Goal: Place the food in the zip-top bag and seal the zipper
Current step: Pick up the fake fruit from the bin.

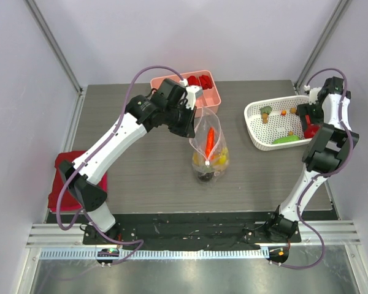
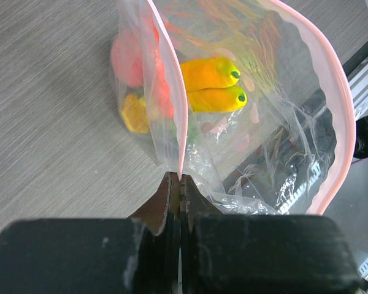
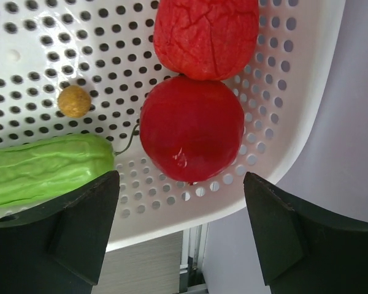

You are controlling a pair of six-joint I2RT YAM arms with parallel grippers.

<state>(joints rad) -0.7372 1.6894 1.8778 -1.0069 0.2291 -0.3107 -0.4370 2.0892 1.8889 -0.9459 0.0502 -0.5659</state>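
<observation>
The clear zip-top bag [image 1: 210, 147] stands mid-table with its mouth open, holding an orange carrot [image 1: 210, 139] and yellow, red and dark pieces. My left gripper [image 1: 190, 120] is shut on the bag's pink zipper strip [image 2: 179, 116] at the mouth edge. Two yellow pieces [image 2: 213, 82] show inside. My right gripper [image 3: 181, 193] is open above the white mesh basket [image 1: 257, 130], its jaws either side of a smooth red round fruit [image 3: 191, 136]. A wrinkled red fruit [image 3: 205, 37], a green gourd [image 3: 46, 168] and a small tan ball [image 3: 73, 101] lie beside it.
A pink compartment tray [image 1: 210, 98] with red items stands at the back behind the left gripper. A red cloth [image 1: 62, 174] lies at the left edge. The basket also holds a brown-green piece [image 1: 266, 113] and small orange pieces [image 1: 283, 112]. The table's right edge lies just beyond the basket.
</observation>
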